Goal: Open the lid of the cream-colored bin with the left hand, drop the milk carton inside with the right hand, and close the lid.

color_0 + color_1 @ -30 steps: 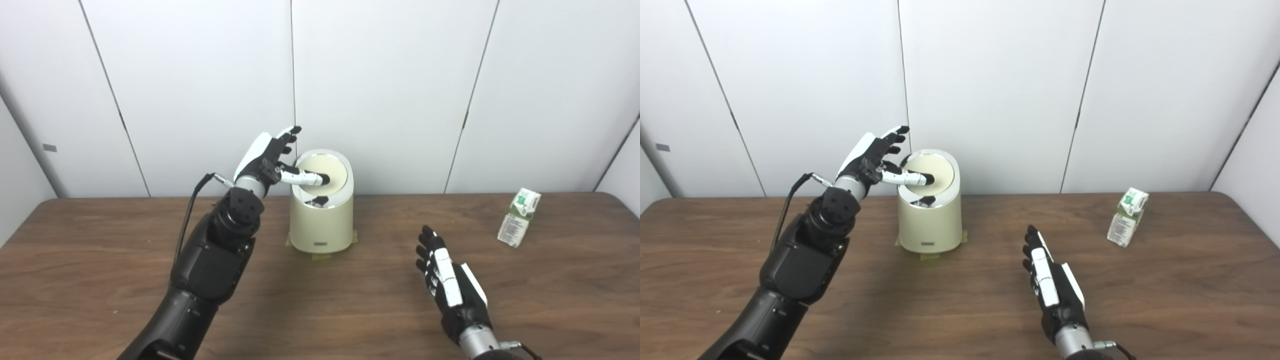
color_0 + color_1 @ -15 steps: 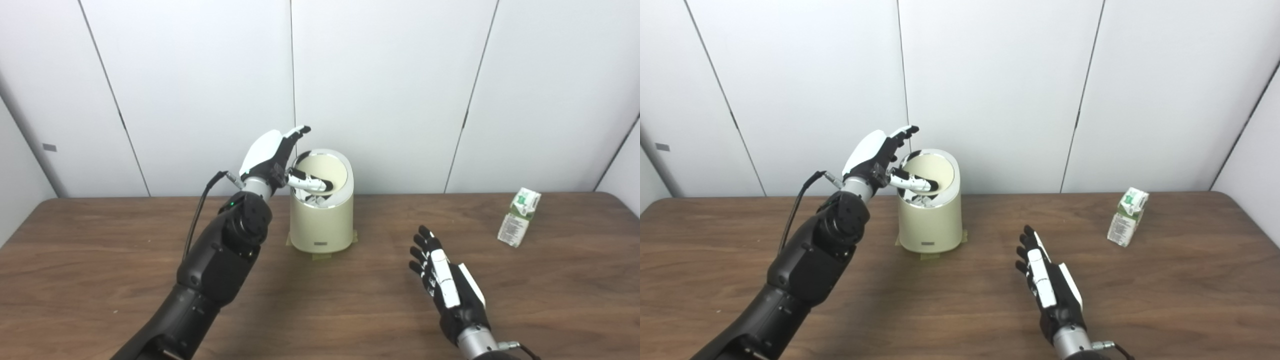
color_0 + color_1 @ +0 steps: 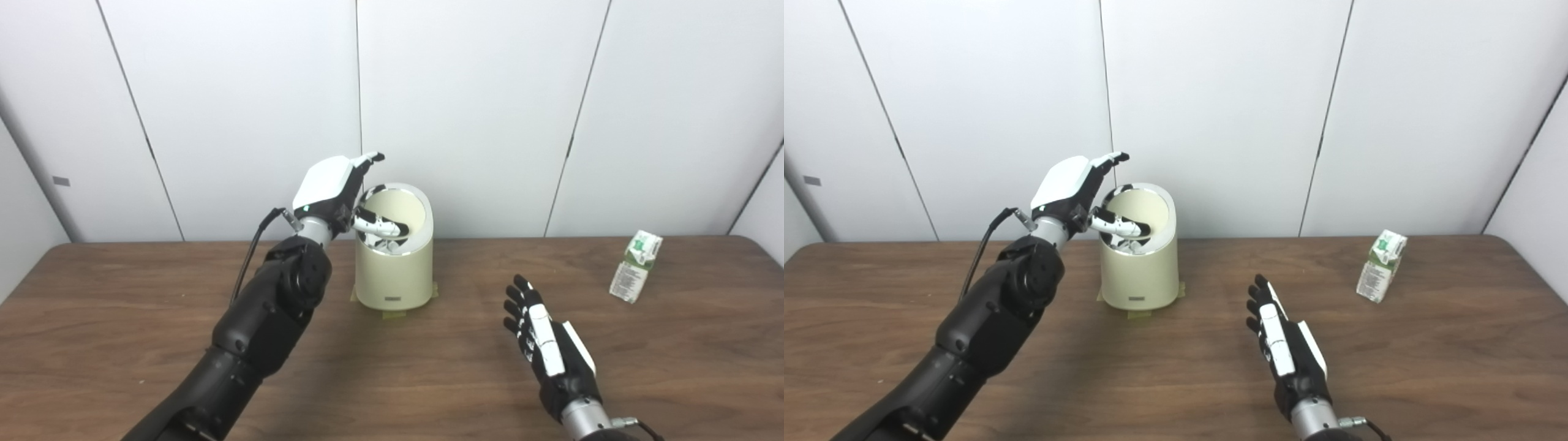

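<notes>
The cream-colored bin (image 3: 394, 278) stands at the middle back of the table. Its round lid (image 3: 405, 207) is tilted inward, front edge down and back edge up. My left hand (image 3: 334, 187) hovers at the bin's left rim, open, with its thumb (image 3: 383, 225) pressing down into the opening on the lid's front part. The other fingers (image 3: 367, 160) stretch above the back rim. The green-and-white milk carton (image 3: 636, 266) stands at the far right, untouched. My right hand (image 3: 548, 343) floats open over the table, well left of the carton.
The brown wooden table (image 3: 122, 318) runs to a white panelled wall (image 3: 478, 92) just behind the bin. Tape tabs (image 3: 392, 314) hold the bin's base to the table. A black cable (image 3: 254, 236) loops off my left wrist.
My left hand has rolled over the bin's rim, and its thumb has sunk lower, tipping the lid further inward. The right hand has shifted only slightly. The carton has not moved.
</notes>
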You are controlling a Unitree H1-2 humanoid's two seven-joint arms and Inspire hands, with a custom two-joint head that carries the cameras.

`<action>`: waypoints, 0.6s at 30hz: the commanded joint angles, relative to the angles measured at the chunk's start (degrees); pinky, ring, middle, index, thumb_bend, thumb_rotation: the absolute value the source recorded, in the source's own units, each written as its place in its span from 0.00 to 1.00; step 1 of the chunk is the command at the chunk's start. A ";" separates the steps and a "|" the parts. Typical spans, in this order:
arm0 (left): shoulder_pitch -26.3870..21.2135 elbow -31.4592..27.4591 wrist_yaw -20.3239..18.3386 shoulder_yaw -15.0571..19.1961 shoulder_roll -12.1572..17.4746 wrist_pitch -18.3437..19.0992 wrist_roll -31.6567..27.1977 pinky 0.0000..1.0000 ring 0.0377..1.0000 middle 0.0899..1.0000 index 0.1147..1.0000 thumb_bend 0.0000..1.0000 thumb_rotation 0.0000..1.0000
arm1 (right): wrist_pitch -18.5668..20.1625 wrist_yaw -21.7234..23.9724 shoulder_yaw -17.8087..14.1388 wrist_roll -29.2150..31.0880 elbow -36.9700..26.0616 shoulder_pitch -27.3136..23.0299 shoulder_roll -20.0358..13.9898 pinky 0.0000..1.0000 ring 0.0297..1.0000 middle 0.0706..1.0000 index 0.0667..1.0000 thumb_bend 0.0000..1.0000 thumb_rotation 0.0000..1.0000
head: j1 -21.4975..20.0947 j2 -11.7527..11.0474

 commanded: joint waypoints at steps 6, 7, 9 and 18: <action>-2.35 2.51 -0.14 -0.83 0.91 0.73 2.75 0.81 0.87 0.88 0.90 0.95 0.00 | -1.26 0.92 -0.05 0.39 -1.67 -1.61 -0.52 0.96 0.98 0.99 1.00 0.64 1.00 | -0.14 -0.14; -2.25 2.49 -0.32 -0.63 0.98 0.78 2.54 0.81 0.87 0.88 0.90 0.95 0.00 | -1.12 0.87 -0.17 0.57 -1.74 -1.62 -0.36 0.96 0.98 0.99 1.00 0.64 1.00 | -0.14 -0.14; -2.02 1.85 -0.94 0.09 1.02 1.11 1.76 0.81 0.88 0.89 0.90 0.93 0.00 | -0.96 0.81 -0.39 0.89 -1.75 -1.71 -0.11 0.97 0.98 0.98 1.00 0.63 1.00 | -0.14 -0.14; 0.19 -9.16 -5.80 10.64 -2.89 6.35 -10.78 0.75 0.86 0.88 0.91 0.84 0.02 | -0.86 0.75 -0.57 0.87 -1.67 -1.65 -0.47 0.96 0.98 0.98 1.00 0.63 1.00 | -0.07 0.15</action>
